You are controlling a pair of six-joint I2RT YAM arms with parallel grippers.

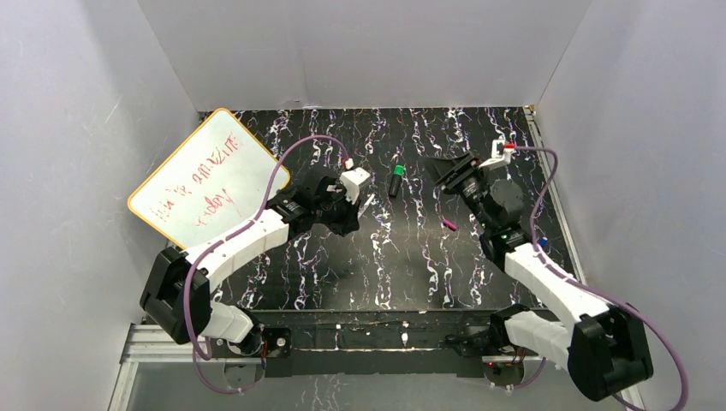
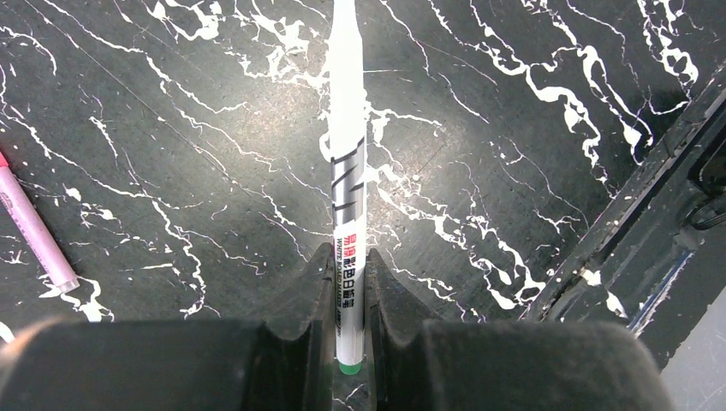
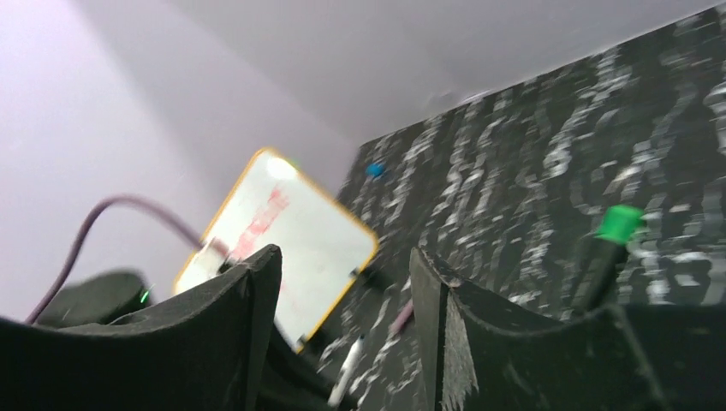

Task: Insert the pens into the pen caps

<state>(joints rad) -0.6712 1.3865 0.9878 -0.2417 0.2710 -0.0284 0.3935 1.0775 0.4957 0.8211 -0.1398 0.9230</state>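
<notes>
The left gripper point(image 2: 348, 265) is shown clamped on the tail of the white-grey pen point(image 2: 347, 171), which is held over the table point(image 2: 171, 128) near its centre. With so short a hold, the pen could be levered askew or slipped when pressed into a cap. Its long axis is directed straight out from the gripper, tapered end away. The right gripper point(image 3: 342, 257), jaws apart and empty, is placed near the black pen point(image 1: 396, 180).

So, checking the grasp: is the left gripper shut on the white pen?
Shut: the left gripper clamps the white pen, fingers pressing its barrel.
</notes>
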